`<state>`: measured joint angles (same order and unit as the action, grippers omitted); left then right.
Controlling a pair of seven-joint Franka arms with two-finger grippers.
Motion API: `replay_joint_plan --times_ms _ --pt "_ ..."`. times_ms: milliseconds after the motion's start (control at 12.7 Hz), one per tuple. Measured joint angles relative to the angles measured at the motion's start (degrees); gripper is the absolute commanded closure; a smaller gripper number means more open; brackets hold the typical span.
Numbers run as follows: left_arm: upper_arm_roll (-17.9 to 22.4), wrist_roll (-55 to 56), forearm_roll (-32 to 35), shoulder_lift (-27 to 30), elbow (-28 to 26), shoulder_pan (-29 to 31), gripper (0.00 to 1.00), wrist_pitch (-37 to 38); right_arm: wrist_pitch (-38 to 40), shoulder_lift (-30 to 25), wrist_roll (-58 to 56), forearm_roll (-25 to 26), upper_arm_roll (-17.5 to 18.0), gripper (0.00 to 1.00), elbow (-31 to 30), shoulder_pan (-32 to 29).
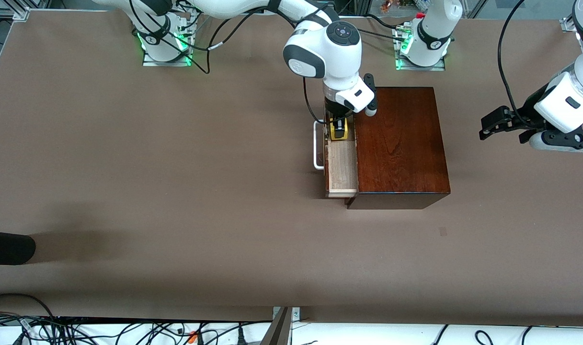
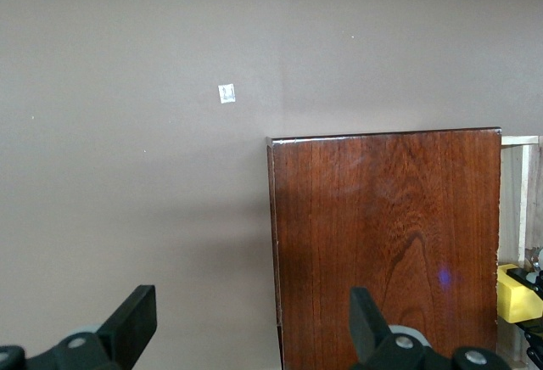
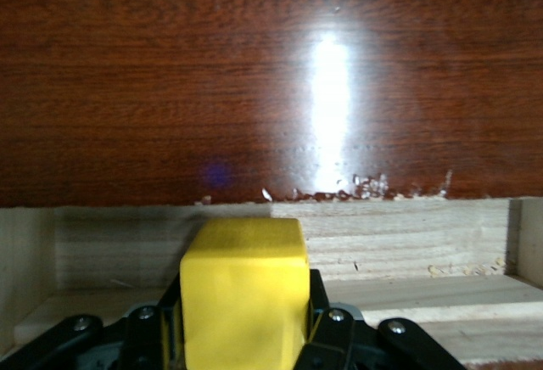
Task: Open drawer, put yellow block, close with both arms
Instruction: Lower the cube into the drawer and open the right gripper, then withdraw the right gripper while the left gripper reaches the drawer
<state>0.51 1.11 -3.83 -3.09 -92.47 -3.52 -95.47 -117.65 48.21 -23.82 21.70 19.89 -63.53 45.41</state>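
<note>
Yellow and matte, the yellow block (image 1: 339, 132) sits pinched between the 2 fingers of the right gripper (image 1: 338, 128), whose jaws are clamped on its sides. It hangs inside the open drawer (image 1: 342, 165), at the end of the tray farthest from the front camera, with the pale-wood floor directly beneath it. That vertical relation is what the next move turns on: the block appears to need only a short descent, or a plain release, to land in the tray. In the right wrist view the cube (image 3: 244, 294) looks clean-edged and square, its face toward the glossy side of the wooden box (image 3: 271, 81).

The drawer is pulled out toward the right arm's end of the table, its long axis running toward the front camera, and its white handle (image 1: 317, 146) stands outermost. The reddish-brown wooden box (image 1: 399, 141) lies between the 2 arms.

The left gripper (image 1: 499, 125) waits over bare table (image 1: 128, 167) toward the left arm's end, well apart from the box, its fingers (image 2: 136, 319) spread wide with nothing between them.
</note>
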Motion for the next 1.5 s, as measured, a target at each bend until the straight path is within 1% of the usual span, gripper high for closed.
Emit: replay_joint_plan --times_ms 315,393,472,551,944,1102,1259,1495 --pt "0.1 0.0 0.0 0.0 0.0 0.1 0.0 0.0 -0.7 1.5 0.0 0.6 -0.3 0.84 0.0 0.1" --pt "0.0 0.0 0.0 0.0 0.0 0.1 0.0 0.0 -0.9 1.5 0.0 0.6 -0.4 0.73 0.0 0.1" --pt "0.0 0.0 0.0 0.0 0.0 0.1 0.0 0.0 -0.9 1.5 0.0 0.6 -0.5 0.14 0.0 0.1" --pt "0.0 0.0 0.0 0.0 0.0 0.1 0.0 0.0 -0.9 1.5 0.0 0.6 -0.6 0.0 0.0 0.1" --pt "0.0 0.0 0.0 0.0 0.0 0.1 0.0 0.0 -0.4 1.5 1.8 0.7 -1.2 0.0 1.0 -0.1" --pt "0.0 0.0 0.0 0.0 0.0 0.1 0.0 0.0 2.1 0.5 4.4 0.6 -0.8 0.0 2.4 0.2" --pt "0.0 0.0 0.0 0.0 0.0 0.1 0.0 0.0 6.8 -2.6 6.2 -0.3 -0.5 0.0 4.4 0.5" --pt "0.0 0.0 0.0 0.0 0.0 0.1 0.0 0.0 16.7 -11.2 6.9 -1.3 -1.0 0.0 6.0 -0.1"
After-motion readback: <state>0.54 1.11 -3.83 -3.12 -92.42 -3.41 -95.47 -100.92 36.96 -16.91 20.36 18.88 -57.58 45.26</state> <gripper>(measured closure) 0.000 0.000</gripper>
